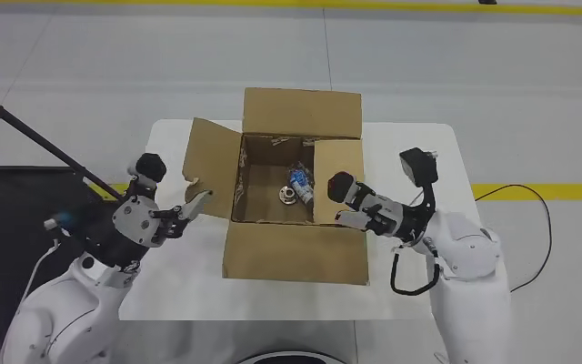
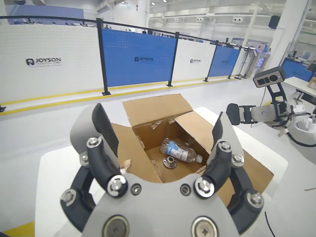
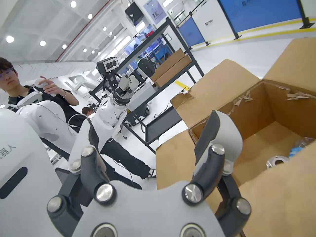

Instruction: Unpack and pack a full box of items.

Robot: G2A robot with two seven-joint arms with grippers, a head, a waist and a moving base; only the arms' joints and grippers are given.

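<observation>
An open cardboard box (image 1: 296, 250) stands in the middle of the white table (image 1: 409, 155), flaps spread. On its floor lie a clear plastic bottle (image 1: 301, 182) with a blue label and a small metal flange (image 1: 286, 195). My left gripper (image 1: 189, 211) hovers open just outside the left flap (image 1: 211, 164), nothing between its fingers. From the left wrist view the bottle (image 2: 180, 152) and flange (image 2: 169, 162) show past the open gripper (image 2: 160, 127). My right gripper (image 1: 346, 202) is open at the right flap (image 1: 338, 173). Past that gripper (image 3: 153, 136), the flange (image 3: 277, 161) shows inside the box (image 3: 269, 114).
Bare table strips run either side of the box, narrow at the front edge (image 1: 273, 314). A black pole (image 1: 55, 150) slants in at the left. A metal rack (image 3: 170, 70) with cartons stands off the table, and fence panels (image 2: 138, 60) line the floor behind.
</observation>
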